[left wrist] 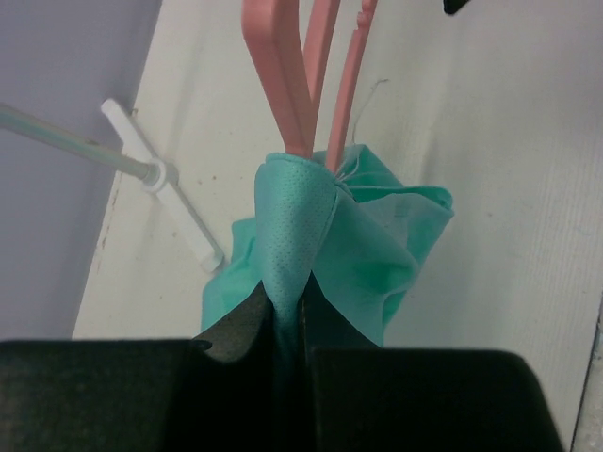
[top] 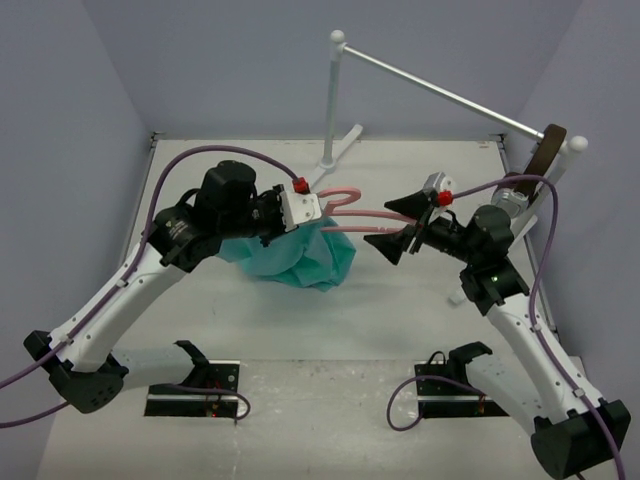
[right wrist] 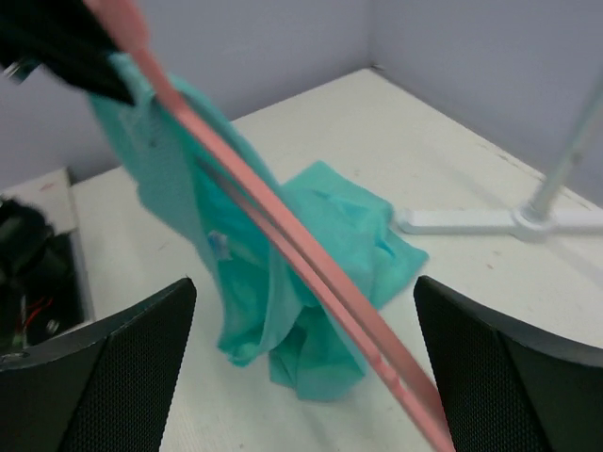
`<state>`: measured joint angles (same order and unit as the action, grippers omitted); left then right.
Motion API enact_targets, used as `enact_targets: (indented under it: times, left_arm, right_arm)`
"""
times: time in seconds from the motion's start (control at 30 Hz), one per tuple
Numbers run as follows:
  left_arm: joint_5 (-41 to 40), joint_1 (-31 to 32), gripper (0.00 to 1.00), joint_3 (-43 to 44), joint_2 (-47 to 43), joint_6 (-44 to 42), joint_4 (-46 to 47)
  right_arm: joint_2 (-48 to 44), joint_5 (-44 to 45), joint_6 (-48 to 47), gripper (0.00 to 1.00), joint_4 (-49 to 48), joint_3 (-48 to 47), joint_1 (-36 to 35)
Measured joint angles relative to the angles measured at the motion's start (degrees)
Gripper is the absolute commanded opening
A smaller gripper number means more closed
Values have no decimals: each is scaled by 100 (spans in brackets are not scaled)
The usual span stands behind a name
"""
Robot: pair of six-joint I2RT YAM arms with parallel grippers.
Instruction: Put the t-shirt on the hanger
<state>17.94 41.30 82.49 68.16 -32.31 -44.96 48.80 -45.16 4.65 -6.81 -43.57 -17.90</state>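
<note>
Left gripper [left wrist: 287, 315] pinches t-shirt [left wrist: 377, 245]; hanger [left wrist: 275, 75] lower part hidden.

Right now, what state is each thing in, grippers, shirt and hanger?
left gripper: shut on the t-shirt.
right gripper: open around the hanger bar.
t-shirt: bunched, hanging from the left gripper, lower part on the table.
hanger: lifted, one end inside the t-shirt.

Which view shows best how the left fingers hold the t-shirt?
Left wrist: the fingers pinch a fold of the t-shirt. From above, the left gripper hides it; the right wrist view blurs it.
</note>
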Motion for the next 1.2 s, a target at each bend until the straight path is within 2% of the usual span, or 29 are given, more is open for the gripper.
enact_targets:
  times: [0.17, 0.3, 0.4, 0.47, 0.6, 0.87, 0.97, 1.13, 1.17, 1.2]
  left_arm:
    - [-1014, -10, 0, -247, -118, 419, 371]
    - [-1372, -42, 0, -308, -314, 648, 518]
    - [-1375, -42, 0, -326, -465, 747, 609]
    - [-1332, -40, 0, -345, -535, 789, 692]
    - [-1162, -42, 0, -420, -637, 824, 840]
    - [-922, -39, 0, -457, -721, 933, 1017]
    - [-882, -39, 0, -464, -721, 976, 1073]
    - [-869, -39, 0, -550, -724, 1072, 1205]
    - [-870, -39, 0, -567, -726, 1080, 1219]
    - [-873, -41, 0, -586, -728, 1091, 1246]
  right_arm:
    - [-754, 2037, 1274, 96, 384, 32, 16]
    - [-1465, 2514, 2447, 91, 455, 308, -39]
    - [-1622, 2926, 3240, 89, 289, 784, -409]
    - [-1333, 3273, 3611, 81, 261, 1041, -1000]
    - [53, 3605, 4032, 73, 66, 911, -1737]
    - [1610, 4093, 4225, 56, -542, 436, -2586]
    - [2018, 4157, 4275, 54, -805, 148, -2805]
    - [2529, 4273, 4414, 43, -1042, 11, -3020]
    - [2614, 4275, 4448, 40, -1065, 11, -3046]
    - [2683, 4275, 4459, 30, -1078, 11, -3060]
